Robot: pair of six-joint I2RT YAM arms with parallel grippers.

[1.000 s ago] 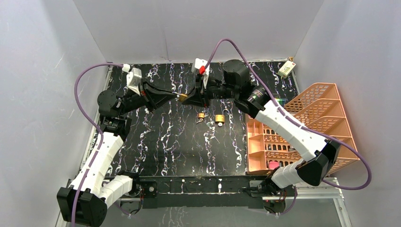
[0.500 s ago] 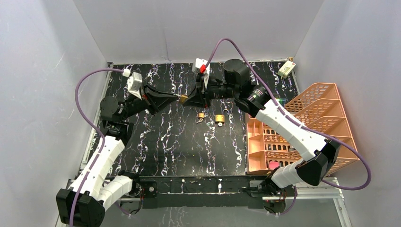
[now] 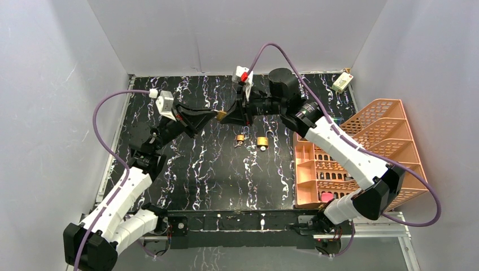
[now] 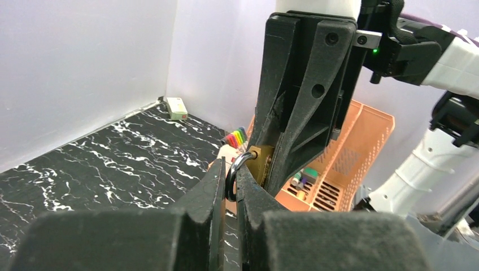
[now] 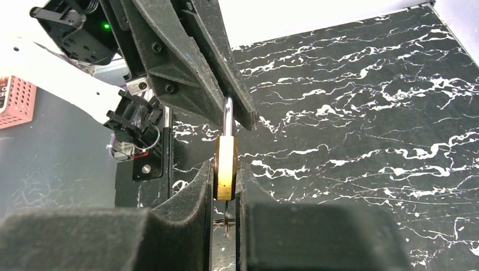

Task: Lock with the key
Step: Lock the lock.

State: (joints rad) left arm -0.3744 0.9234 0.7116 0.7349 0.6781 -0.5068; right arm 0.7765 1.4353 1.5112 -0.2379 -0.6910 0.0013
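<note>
Nearest my side, the orange organizer (image 3: pixel 390 105) sits at the right edge of the black marble table (image 3: pixel 192 164), and past it a small brass padlock (image 3: pixel 262 141) and a smaller brass piece (image 3: pixel 240 138) lie just beside each other mid-table. Beyond those, above the far middle, I have the brass padlock (image 5: pixel 226 161) in the air between both arms: my left gripper (image 4: pixel 228 183) is pinched on its steel shackle (image 4: pixel 232 172), and my right gripper (image 5: pixel 224 186) is clamped on its body. A small white box (image 3: pixel 340 83) sits in the far right corner.
</note>
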